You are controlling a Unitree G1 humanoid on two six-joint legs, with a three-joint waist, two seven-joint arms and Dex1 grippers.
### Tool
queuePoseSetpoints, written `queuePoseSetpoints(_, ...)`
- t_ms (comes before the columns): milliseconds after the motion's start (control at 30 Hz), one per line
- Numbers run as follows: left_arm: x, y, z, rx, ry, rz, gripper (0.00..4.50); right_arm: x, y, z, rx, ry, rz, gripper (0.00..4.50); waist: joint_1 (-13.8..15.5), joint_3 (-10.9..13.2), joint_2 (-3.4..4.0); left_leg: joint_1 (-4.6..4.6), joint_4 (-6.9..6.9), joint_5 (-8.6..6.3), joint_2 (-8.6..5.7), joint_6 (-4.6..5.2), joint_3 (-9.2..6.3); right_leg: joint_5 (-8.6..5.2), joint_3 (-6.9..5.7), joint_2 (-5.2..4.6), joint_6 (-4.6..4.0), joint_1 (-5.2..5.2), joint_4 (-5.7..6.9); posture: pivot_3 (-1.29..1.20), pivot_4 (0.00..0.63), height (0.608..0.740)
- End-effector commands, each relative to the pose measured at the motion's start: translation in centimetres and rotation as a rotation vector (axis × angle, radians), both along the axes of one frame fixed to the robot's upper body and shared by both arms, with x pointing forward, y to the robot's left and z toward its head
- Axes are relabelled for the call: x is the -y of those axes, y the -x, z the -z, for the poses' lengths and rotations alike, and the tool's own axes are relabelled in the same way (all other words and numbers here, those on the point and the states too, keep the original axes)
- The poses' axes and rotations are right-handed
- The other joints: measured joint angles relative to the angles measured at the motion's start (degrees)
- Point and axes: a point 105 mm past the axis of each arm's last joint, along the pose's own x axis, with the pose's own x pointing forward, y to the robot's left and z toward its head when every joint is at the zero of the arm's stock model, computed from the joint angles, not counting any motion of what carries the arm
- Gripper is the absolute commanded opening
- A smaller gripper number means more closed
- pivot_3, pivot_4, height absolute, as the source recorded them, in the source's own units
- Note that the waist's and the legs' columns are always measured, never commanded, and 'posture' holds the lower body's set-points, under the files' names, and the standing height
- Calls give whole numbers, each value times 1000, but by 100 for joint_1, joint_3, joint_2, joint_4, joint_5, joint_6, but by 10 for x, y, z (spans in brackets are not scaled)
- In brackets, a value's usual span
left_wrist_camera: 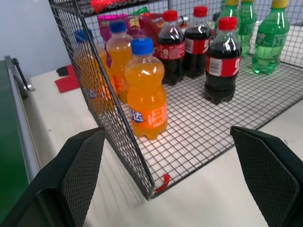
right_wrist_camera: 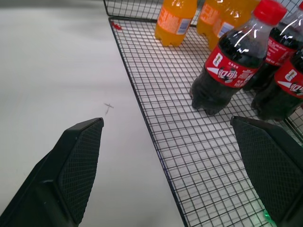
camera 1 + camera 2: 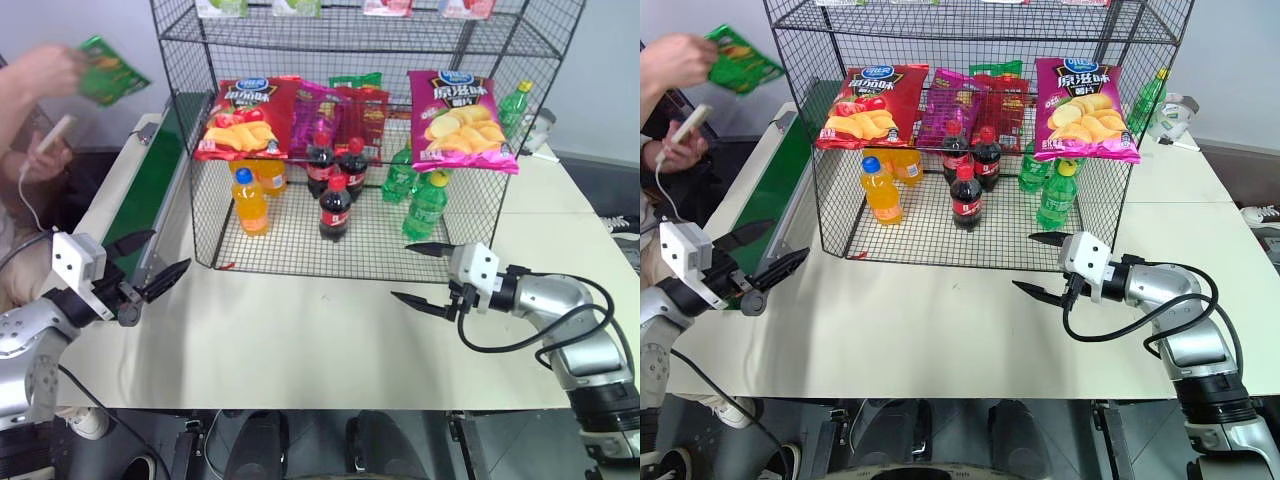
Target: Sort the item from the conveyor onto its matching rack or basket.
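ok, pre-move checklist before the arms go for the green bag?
1. Green crisp bag on the conveyor: not ok, a person's hand holds it up above the belt's far end.
2. Left gripper open and empty: ok.
3. Right gripper open and empty: ok.
4. Belt near the left gripper free of items: ok.
5. Rack has space for the bag: cannot tell; red bag and magenta bag already hang at its front.
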Motion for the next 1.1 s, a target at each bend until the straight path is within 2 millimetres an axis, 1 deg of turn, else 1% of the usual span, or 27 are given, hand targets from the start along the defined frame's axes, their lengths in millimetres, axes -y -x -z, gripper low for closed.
queuePoseSetpoints(33,-1,0,-7,29,-28,9,4500,-2,0,-6,42,-6,-5,4466,0,0,0,0,0,0,0,0,0,0,0,0,0,0,0,0,150,739)
queuePoseSetpoints(300,4,5,-2,13,-54,57,4500,-1,0,-6,41,-9,-4,4466,-1,0,0,0,0,0,0,0,0,0,0,0,0,0,0,0,150,739)
queuePoseSetpoints(667,4,6,1,0,-51,39,4500,-3,-2,-6,44,-5,-16,4466,-3,0,0,0,0,0,0,0,0,0,0,0,0,0,0,0,150,739)
queuePoseSetpoints(833,0,3,3,10,-71,-8,4500,-2,-2,-6,41,-3,-18,4466,-1,0,0,0,0,0,0,0,0,0,0,0,0,0,0,0,150,739)
queuePoseSetpoints(1000,4,3,1,20,-70,18,4500,-3,-2,-7,44,-4,-20,4466,0,0,0,0,0,0,0,1,0,0,0,0,0,1,0,0,150,739)
queuePoseSetpoints(1100,3,5,1,10,-69,24,4500,-4,-2,-8,45,-8,-21,4466,-5,0,0,0,0,0,0,1,0,0,-1,0,0,1,0,0,150,739)
